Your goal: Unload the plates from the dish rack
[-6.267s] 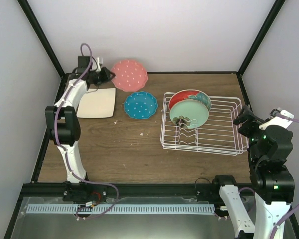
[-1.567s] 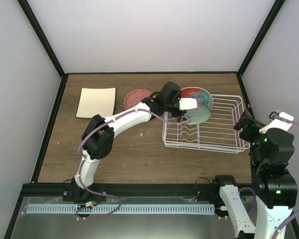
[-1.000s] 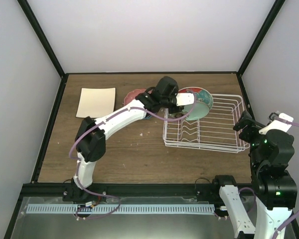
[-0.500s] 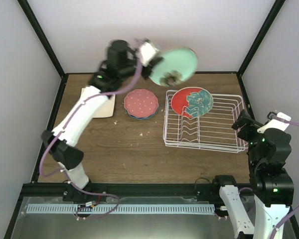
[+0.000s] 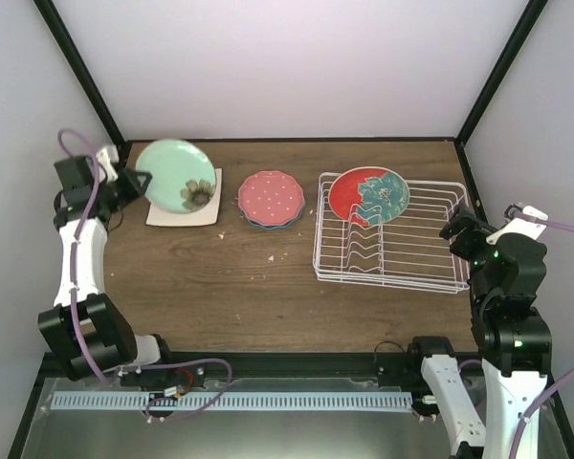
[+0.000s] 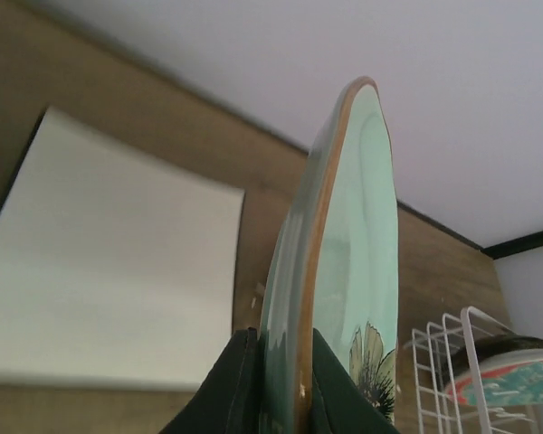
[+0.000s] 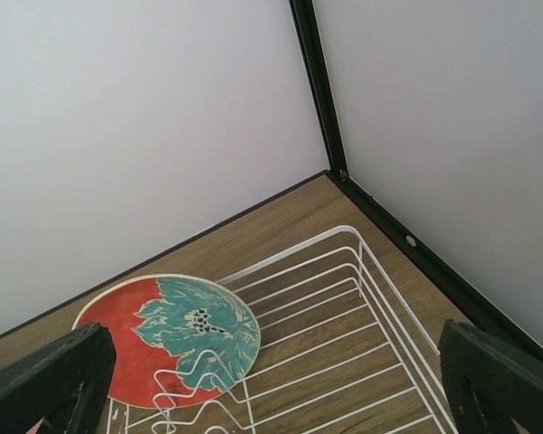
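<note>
My left gripper (image 5: 137, 181) is shut on the rim of the mint green flower plate (image 5: 177, 175) and holds it nearly flat above the beige square plate (image 5: 184, 212) at the far left. In the left wrist view the mint plate (image 6: 348, 262) stands edge-on between my fingers (image 6: 233, 384), with the beige plate (image 6: 109, 280) below. The pink polka-dot plate (image 5: 271, 196) lies on the blue one (image 5: 264, 225). The red-and-teal plate (image 5: 368, 194) leans in the dish rack (image 5: 402, 273). My right gripper (image 5: 456, 229) is open, right of the rack (image 7: 344, 307). The small dark red plate is not visible.
Black frame posts and grey walls enclose the wooden table (image 5: 230, 287). The rack's wavy dividers (image 5: 359, 251) stand upright in front of the red-and-teal plate (image 7: 167, 339). Bare wood lies between the plates and the near edge.
My left arm has lifted the mint plate out of the rack and swung it left, from high above the table to over the beige plate. The right arm barely moved.
</note>
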`<state>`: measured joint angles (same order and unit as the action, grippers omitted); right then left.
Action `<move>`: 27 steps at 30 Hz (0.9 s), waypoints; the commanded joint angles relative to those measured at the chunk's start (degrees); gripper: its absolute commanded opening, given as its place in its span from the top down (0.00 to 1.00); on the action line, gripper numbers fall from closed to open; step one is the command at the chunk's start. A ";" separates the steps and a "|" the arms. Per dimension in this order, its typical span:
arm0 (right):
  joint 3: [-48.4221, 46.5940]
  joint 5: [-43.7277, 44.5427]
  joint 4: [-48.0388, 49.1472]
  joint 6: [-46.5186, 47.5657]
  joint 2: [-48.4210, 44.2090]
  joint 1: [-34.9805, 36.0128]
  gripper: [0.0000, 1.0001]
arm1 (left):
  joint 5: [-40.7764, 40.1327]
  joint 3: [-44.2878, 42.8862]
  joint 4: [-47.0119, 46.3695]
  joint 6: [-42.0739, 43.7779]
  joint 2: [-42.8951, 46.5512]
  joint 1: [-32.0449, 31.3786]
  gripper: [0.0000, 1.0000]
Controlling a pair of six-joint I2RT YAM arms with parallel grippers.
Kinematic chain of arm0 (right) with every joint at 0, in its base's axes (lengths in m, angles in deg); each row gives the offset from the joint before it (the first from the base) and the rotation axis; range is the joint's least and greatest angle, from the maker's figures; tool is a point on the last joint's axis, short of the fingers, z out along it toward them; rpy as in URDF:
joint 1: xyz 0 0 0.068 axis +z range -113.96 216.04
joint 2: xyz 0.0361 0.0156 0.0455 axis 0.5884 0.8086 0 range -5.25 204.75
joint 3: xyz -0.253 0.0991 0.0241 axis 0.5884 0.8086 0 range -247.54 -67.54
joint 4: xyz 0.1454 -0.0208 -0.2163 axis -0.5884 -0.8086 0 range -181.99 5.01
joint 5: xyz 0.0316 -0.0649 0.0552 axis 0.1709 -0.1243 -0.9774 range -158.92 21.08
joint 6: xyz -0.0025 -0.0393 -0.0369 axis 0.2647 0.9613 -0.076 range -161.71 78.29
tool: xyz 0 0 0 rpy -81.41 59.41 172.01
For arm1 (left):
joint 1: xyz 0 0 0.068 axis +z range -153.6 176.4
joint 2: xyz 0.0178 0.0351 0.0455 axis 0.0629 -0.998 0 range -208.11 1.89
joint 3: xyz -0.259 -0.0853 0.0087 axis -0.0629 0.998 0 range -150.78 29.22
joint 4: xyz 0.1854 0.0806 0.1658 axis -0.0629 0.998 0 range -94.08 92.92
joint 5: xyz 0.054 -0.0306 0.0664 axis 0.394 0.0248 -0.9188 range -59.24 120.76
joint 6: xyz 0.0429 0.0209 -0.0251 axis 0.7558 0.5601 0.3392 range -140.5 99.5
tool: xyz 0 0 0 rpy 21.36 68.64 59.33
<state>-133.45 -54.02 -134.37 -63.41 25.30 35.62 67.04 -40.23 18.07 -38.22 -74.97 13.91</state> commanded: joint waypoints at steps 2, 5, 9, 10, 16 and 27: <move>1.10 -0.69 3.45 -0.91 0.60 0.73 0.00 | 14.28 7.35 -1.56 -10.27 7.07 7.60 0.96; 1.34 -0.83 3.92 -0.84 0.96 0.69 0.00 | 15.35 11.94 0.13 -10.61 8.04 11.16 0.96; 1.51 -0.91 4.42 -0.78 1.18 0.69 0.00 | 14.57 16.27 0.92 -9.82 8.45 13.22 0.96; 1.57 -0.86 4.35 -0.68 1.18 0.69 0.00 | 14.18 17.21 1.41 -9.33 8.47 13.32 0.96; 1.49 0.32 3.49 0.23 0.67 0.72 0.00 | 11.48 24.05 3.70 -5.75 8.28 13.33 0.96; 1.83 0.92 3.22 1.19 0.59 0.69 0.00 | 5.07 29.57 10.08 -2.55 8.20 13.33 0.96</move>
<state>-131.88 -54.31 -131.62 -63.19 26.43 35.62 71.14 -10.59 28.21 -41.96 -67.91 27.07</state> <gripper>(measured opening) 0.997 0.090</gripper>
